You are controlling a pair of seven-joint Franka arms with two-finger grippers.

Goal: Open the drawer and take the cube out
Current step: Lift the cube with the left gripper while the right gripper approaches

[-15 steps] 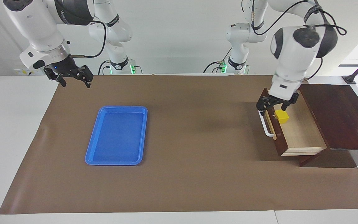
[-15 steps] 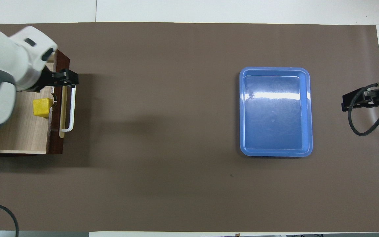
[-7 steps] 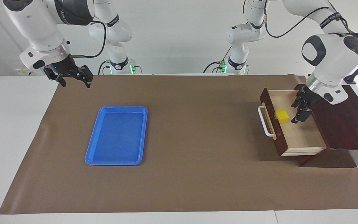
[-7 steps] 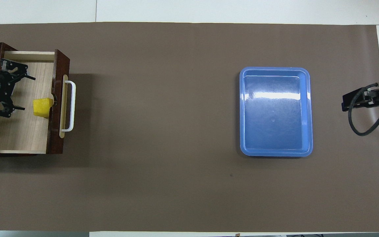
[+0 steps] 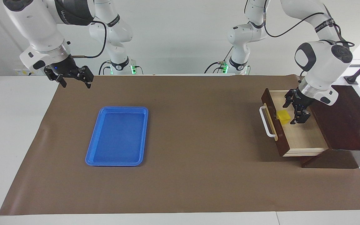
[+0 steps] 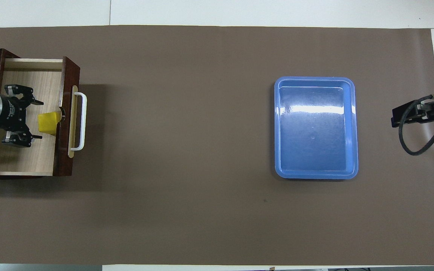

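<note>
While the drawer [image 5: 295, 125] stands pulled out, the cube [image 5: 283, 116] sits inside against its front panel. Left end effector [image 5: 296, 109], fingers spread, hangs inside the drawer at the cube's three o'clock in the facing view. Right end effector [image 5: 73, 78], fingers apart, waits above the counter [image 5: 198, 140] edge.

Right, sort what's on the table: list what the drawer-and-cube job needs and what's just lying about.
In the job:
- dark reddish-brown wooden drawer, pulled open
- small bright yellow cube, inside the drawer by its front
- left gripper, open, in the drawer beside the cube

Lying about:
- blue plastic tray
- right gripper, waiting
</note>
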